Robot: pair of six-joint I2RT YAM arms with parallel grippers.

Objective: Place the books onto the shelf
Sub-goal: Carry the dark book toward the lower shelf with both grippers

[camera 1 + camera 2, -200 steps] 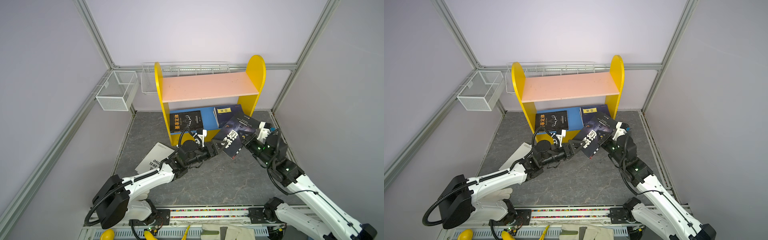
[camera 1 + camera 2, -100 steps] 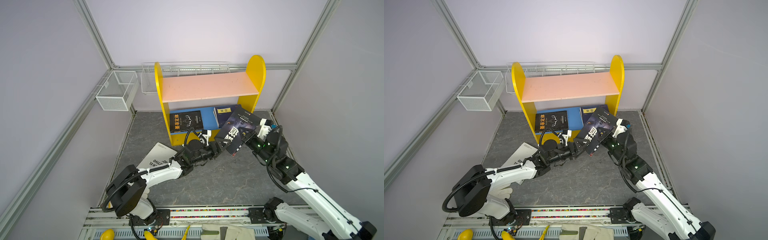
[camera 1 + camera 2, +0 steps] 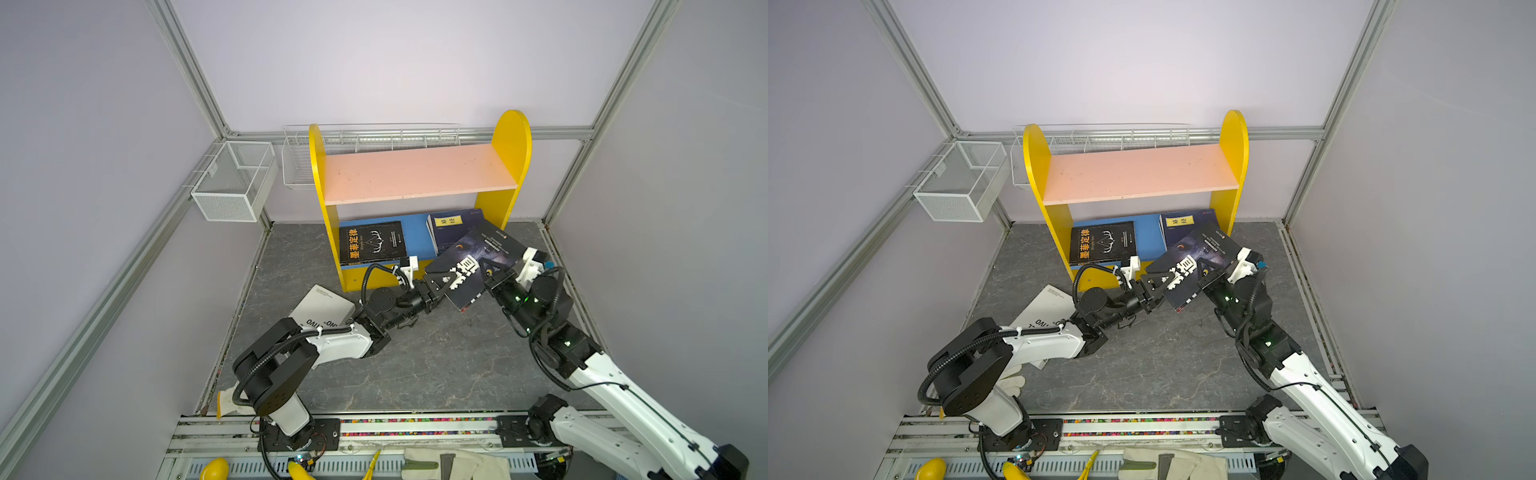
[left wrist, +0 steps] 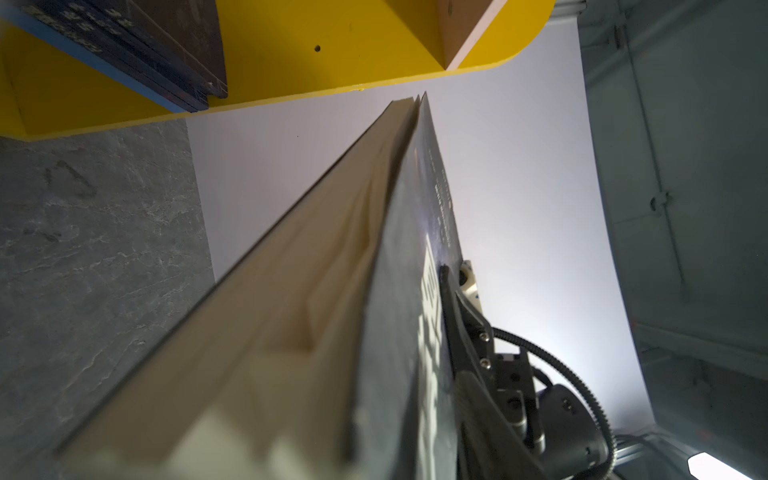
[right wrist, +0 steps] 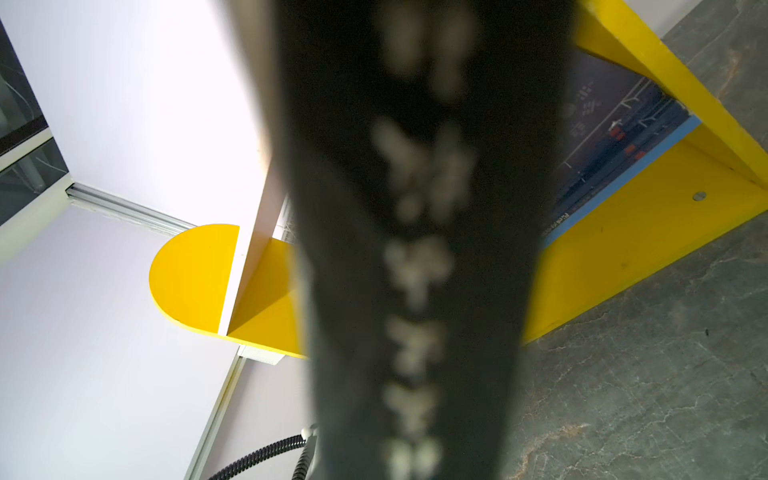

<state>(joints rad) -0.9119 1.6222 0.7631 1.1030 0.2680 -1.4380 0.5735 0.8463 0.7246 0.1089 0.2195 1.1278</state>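
Observation:
A dark wolf-eye book (image 3: 478,253) (image 3: 1200,253) hangs tilted in the air before the shelf (image 3: 415,172) (image 3: 1133,172). My right gripper (image 3: 492,277) (image 3: 1208,277) is shut on its lower right edge. My left gripper (image 3: 440,286) (image 3: 1156,286) is closing on its lower left corner, one finger lying on the cover. In the left wrist view its cream page edge (image 4: 291,291) runs away from me. Its spine (image 5: 415,208) fills the right wrist view. On the blue lower board lie a black orange-titled book (image 3: 372,243) and navy books (image 3: 451,226). A large white book (image 3: 322,307) lies on the floor.
Two white wire baskets (image 3: 232,183) (image 3: 365,137) hang on the back-left walls. White gloves (image 3: 449,463) lie by the front rail, another glove (image 3: 1013,380) by my left arm's base. The shelf's yellow right panel (image 3: 513,141) stands just behind the raised book.
My left gripper has closed halfway from wide open at the book's lower left corner. The right gripper has kept hold of the book.

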